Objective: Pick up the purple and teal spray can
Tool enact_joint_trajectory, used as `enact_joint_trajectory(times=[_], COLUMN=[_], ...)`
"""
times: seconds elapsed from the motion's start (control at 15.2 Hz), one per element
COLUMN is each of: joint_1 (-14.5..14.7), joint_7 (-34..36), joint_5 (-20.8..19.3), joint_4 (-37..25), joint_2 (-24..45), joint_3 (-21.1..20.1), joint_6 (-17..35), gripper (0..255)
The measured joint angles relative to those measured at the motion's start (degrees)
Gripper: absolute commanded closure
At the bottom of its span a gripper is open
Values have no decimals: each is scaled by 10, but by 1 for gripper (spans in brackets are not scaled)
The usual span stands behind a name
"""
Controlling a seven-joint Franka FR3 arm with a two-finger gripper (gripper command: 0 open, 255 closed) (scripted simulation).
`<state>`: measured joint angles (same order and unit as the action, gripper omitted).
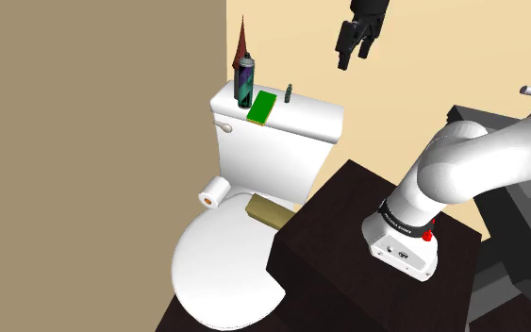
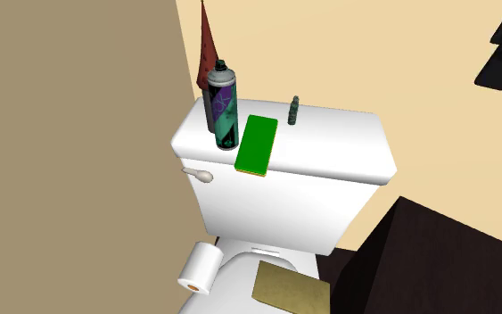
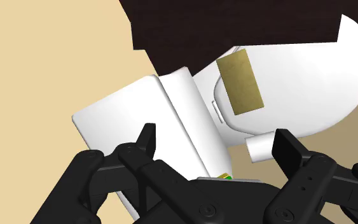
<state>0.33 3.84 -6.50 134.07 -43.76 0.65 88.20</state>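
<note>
One spray can [image 1: 245, 83], purple and teal, is seen upright at one end of the toilet tank [image 1: 315, 113], just beside a flat green block [image 1: 261, 107]. The gripper [image 1: 353, 57] is held high and well apart from it, its fingers spread wide and empty. The approach is judged to be the step in hand; next, the gripper must be carried across and lowered around the can.
</note>
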Motion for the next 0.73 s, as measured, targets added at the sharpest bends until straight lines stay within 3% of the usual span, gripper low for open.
enact_joint_trajectory(times=[0.26, 0.73], joint_1=[2, 5], joint_7=[0, -13], joint_5=[9, 40], joint_4=[-28, -141], joint_2=[46, 223], joint_3=[5, 27], joint_6=[12, 60], gripper=[0, 0])
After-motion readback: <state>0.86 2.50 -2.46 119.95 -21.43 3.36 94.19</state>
